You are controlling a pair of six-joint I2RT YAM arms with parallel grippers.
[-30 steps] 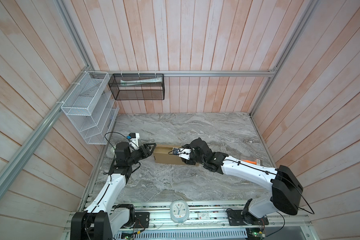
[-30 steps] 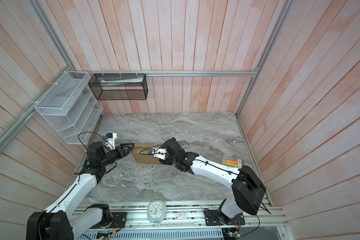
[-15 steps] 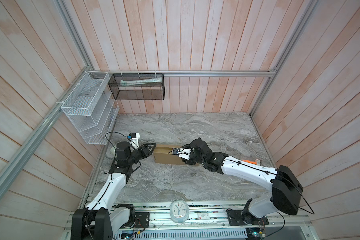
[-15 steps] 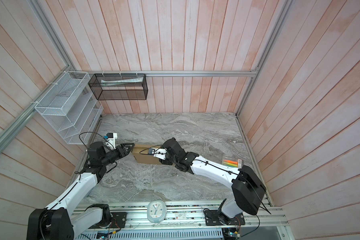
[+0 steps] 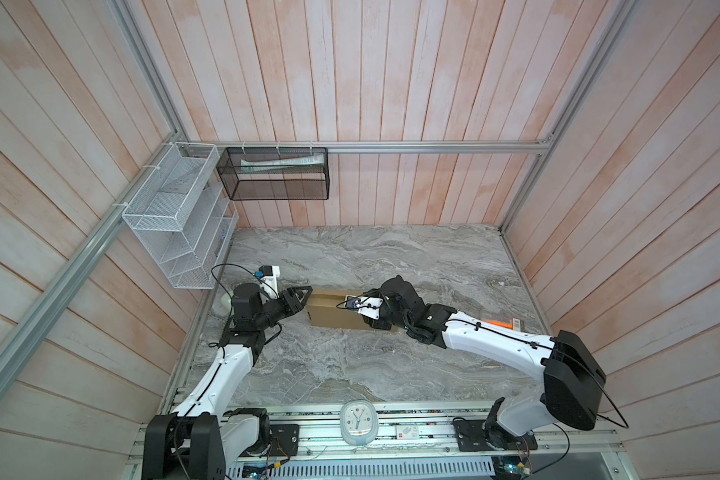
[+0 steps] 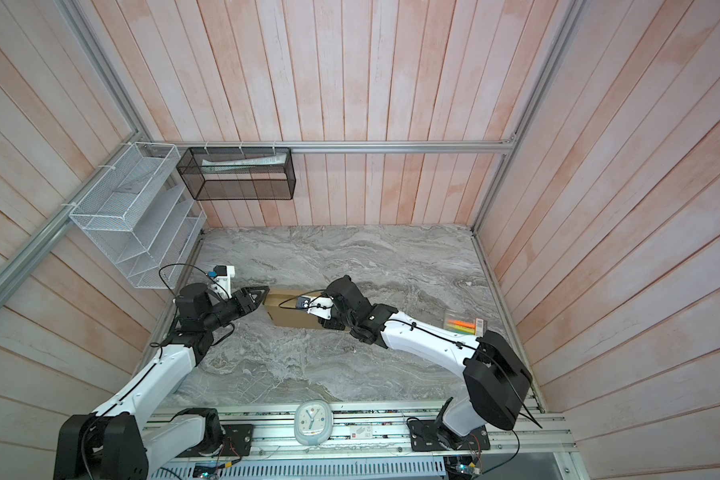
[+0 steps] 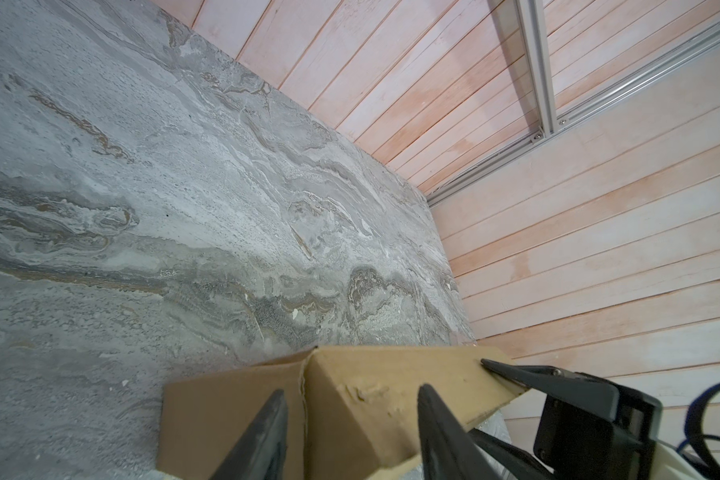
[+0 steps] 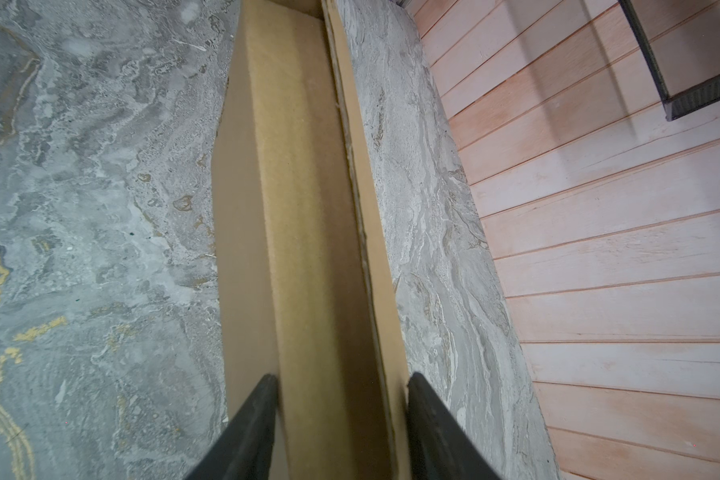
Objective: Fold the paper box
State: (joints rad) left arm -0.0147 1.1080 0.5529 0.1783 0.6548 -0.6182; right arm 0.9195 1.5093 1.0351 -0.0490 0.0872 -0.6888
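I am seeing the paper box sitting on the marble table, left of centre. The right gripper is clamping its right end across the narrow top. The left gripper is straddling its left end, jaws parted; I cannot tell if it is gripping.

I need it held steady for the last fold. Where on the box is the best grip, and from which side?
Grip the box across its narrow face at one end, coming in along its length. It is long and slim, so fingers can probably span only that thickness; the right gripper flanks it that way.
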